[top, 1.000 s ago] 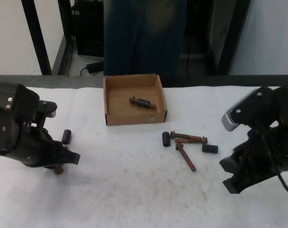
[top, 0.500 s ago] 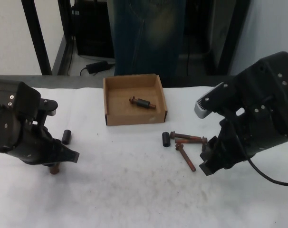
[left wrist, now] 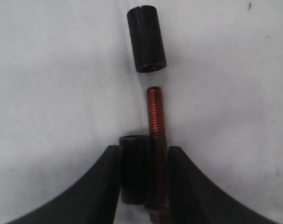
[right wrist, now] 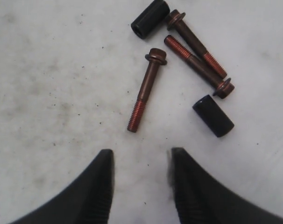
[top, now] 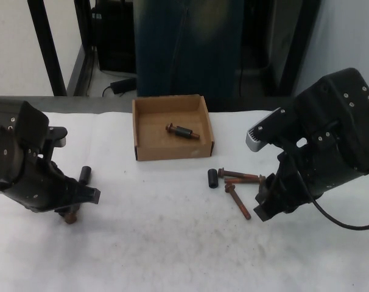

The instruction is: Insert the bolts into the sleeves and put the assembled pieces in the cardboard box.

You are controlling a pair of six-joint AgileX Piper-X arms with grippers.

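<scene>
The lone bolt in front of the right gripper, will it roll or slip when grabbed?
The lone bolt looks like rigid metal, so it is probably stiff and fairly heavy. Its round shank may roll if nudged, though the flanged head would likely make it curve. The threaded end probably slips less than the smooth shank.

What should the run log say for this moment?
left gripper: part open around bolt and sleeve | right gripper: open, short of loose bolts | cardboard box: one assembled piece
</scene>
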